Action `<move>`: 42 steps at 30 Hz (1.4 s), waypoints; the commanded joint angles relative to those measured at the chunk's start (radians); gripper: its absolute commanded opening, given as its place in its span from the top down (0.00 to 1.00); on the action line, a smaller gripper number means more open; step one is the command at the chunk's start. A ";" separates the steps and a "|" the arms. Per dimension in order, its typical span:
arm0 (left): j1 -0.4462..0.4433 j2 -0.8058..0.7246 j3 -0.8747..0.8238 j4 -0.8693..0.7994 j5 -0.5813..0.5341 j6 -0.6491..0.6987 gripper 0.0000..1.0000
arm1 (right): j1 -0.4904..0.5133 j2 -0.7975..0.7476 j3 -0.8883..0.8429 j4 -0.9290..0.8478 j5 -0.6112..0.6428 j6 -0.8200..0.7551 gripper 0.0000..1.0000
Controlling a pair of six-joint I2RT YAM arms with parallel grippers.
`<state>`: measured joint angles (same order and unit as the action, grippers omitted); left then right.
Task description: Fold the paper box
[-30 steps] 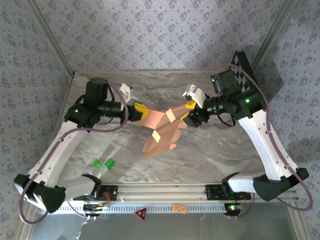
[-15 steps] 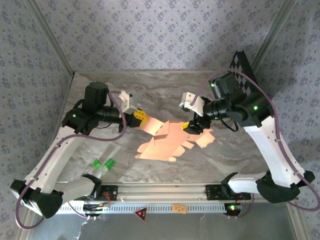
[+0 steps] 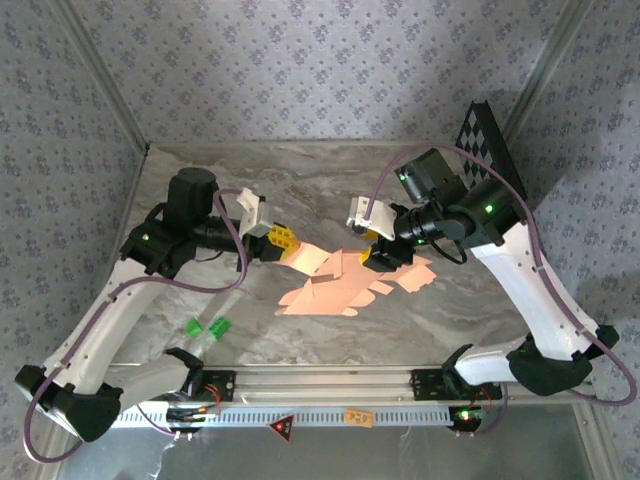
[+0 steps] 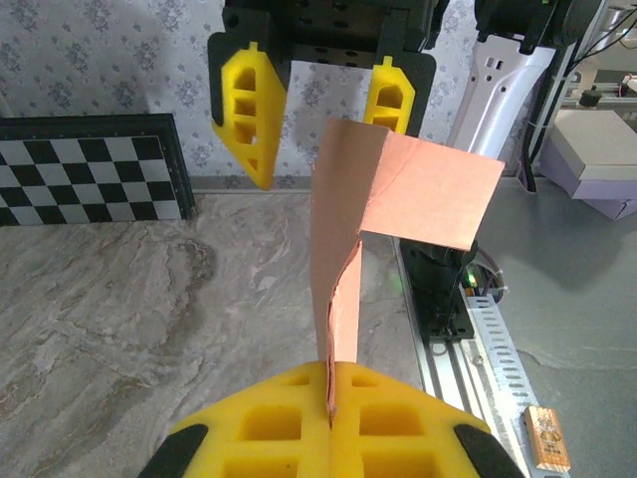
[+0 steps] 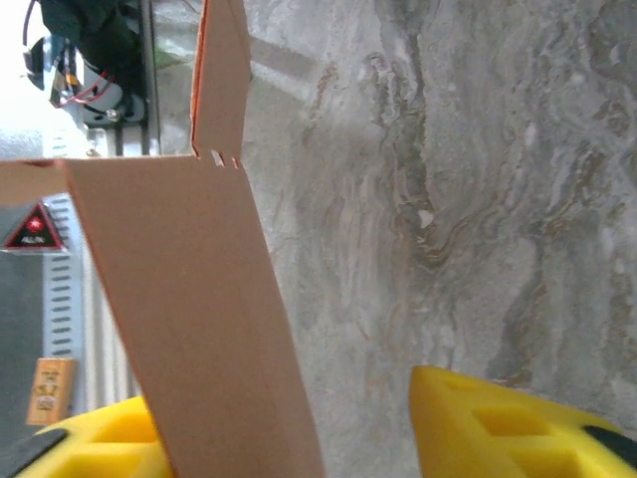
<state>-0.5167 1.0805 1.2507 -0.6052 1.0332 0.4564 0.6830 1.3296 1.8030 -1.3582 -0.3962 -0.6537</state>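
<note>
The paper box (image 3: pixel 335 290) has dropped flatter at frame centre. My left tool (image 3: pixel 283 238) is closed tight on its edge; my right tool (image 3: pixel 380 257), half open, now straddles a panel, ready for folding.

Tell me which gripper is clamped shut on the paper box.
The left gripper: it pinches the paper box, jaws together. The right gripper stands open around a flap.
</note>
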 commanded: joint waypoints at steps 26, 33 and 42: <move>-0.039 -0.071 -0.062 0.161 -0.153 -0.074 0.81 | 0.026 -0.074 -0.107 0.021 -0.083 0.129 0.99; -0.039 -0.140 -0.172 0.342 -0.465 -0.210 0.49 | -0.086 -0.105 -0.260 0.296 -0.210 0.338 1.00; -0.024 -0.166 -0.268 0.433 -0.818 -0.446 0.40 | -0.300 -0.124 -0.589 0.918 -0.382 0.873 1.00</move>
<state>-0.5529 0.9398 1.0035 -0.2527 0.3557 0.1287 0.4076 1.2148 1.2751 -0.7151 -0.6868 -0.0261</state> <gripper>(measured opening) 0.599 0.072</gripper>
